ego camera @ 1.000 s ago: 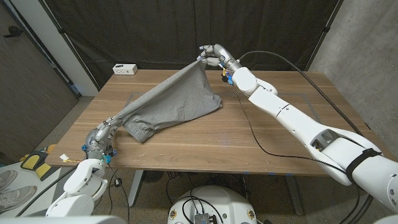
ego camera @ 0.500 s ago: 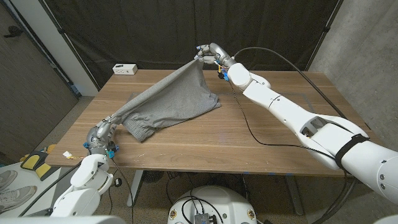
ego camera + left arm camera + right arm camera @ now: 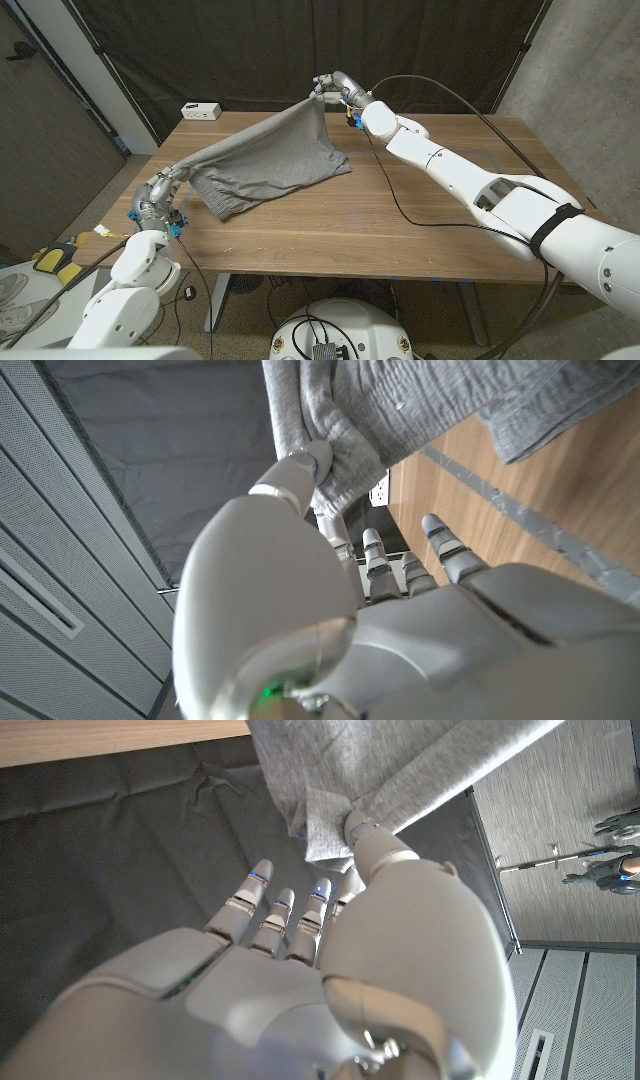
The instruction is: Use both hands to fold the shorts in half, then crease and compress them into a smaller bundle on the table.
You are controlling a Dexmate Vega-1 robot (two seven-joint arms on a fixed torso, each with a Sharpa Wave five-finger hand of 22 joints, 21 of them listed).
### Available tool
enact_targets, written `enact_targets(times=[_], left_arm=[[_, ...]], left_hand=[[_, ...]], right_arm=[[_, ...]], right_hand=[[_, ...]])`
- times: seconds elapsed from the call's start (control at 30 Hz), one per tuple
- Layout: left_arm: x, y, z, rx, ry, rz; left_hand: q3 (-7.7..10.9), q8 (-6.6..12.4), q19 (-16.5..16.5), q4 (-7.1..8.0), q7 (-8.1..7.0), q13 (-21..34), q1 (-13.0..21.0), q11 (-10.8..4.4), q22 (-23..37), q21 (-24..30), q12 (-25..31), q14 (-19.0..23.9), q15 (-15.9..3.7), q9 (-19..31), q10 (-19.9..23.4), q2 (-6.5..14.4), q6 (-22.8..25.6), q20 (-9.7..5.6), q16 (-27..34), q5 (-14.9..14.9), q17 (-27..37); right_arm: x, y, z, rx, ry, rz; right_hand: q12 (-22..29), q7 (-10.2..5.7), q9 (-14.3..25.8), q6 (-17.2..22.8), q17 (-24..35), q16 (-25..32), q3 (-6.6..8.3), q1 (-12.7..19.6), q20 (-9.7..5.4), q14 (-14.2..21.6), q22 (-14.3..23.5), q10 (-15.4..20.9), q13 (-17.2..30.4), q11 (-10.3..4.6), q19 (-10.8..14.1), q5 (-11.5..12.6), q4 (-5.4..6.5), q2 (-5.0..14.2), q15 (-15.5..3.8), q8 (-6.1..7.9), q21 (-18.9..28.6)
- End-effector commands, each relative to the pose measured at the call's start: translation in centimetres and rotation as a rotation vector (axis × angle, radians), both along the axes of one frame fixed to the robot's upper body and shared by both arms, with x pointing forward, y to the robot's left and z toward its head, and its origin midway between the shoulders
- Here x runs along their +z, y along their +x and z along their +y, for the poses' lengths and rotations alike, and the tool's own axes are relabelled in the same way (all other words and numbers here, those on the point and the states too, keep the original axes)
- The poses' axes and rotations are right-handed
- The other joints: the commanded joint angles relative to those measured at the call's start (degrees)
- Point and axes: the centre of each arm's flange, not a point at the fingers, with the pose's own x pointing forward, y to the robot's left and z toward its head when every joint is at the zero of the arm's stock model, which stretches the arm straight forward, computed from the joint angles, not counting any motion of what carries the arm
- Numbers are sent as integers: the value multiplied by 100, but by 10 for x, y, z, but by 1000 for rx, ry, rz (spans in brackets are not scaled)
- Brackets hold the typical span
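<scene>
Grey shorts (image 3: pixel 268 158) hang stretched between my two hands above the wooden table (image 3: pixel 420 215), their lower part draped on the tabletop. My left hand (image 3: pixel 166 185) pinches one corner at the table's left front, raised off the surface. My right hand (image 3: pixel 331 86) pinches the opposite corner high above the far edge. In the left wrist view the thumb of my left hand (image 3: pixel 290 575) presses the grey cloth (image 3: pixel 400 405). In the right wrist view my right hand (image 3: pixel 330 950) pinches a fold of the shorts (image 3: pixel 400 760) with its other fingers spread.
A small white box (image 3: pixel 201 110) sits at the table's far left corner. A black cable (image 3: pixel 400 205) runs from my right arm across the table. Dark curtains hang behind the table. Strips of tape (image 3: pixel 520 525) mark the tabletop.
My left hand has risen and moved toward the far side, lifting its corner of the shorts. My right hand has shifted slightly left. The cloth hangs slightly slacker.
</scene>
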Motion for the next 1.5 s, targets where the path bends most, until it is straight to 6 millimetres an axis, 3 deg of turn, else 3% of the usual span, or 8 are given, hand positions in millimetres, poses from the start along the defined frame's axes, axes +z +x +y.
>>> enact_targets(times=[0.03,0.4,0.73,1.13,1.5], left_arm=[[24,-7,13,87,1,-19],[22,1,30,113,-42,45],[22,17,45,128,-46,134],[24,51,54,139,-37,240],[29,72,59,211,-36,300]], left_hand=[[-42,-38,30,9,61,31,-59,-11,18,39,7,35,27,806,3,19,154,45,13,-13,6],[-125,-92,-16,39,-48,33,-134,-14,20,40,-34,-29,42,730,-97,63,145,77,-16,-59,8],[-193,-158,-25,78,-91,36,-202,19,24,53,-36,-8,87,683,-111,148,43,133,0,-105,16],[-245,-201,-6,61,-23,39,-212,102,28,80,-8,90,145,620,-42,235,24,177,27,-146,16],[-292,-251,19,31,-30,41,-201,119,31,108,3,150,157,586,-9,284,-57,168,32,-179,14]], right_arm=[[2,1,6,-3,-3,-7],[4,8,22,-31,-50,-4],[4,32,42,-112,-118,23],[-11,52,43,-290,-184,285],[-22,55,40,-256,-207,336]], right_hand=[[37,26,6,25,25,43,44,-70,-40,28,15,32,21,-23,26,30,-1,6,-352,16,28],[49,16,-17,3,28,58,66,-98,-49,60,15,62,21,-25,57,35,8,12,-356,3,43],[50,-19,-35,-36,30,65,82,-124,-63,75,15,65,21,-32,62,35,17,18,-361,-16,47],[60,-21,-55,-31,28,66,99,-150,-56,82,15,94,22,-22,69,35,19,13,-361,-18,51],[63,-61,-78,-113,37,80,103,-198,-73,94,15,109,22,-28,83,32,46,41,-373,-55,57]])
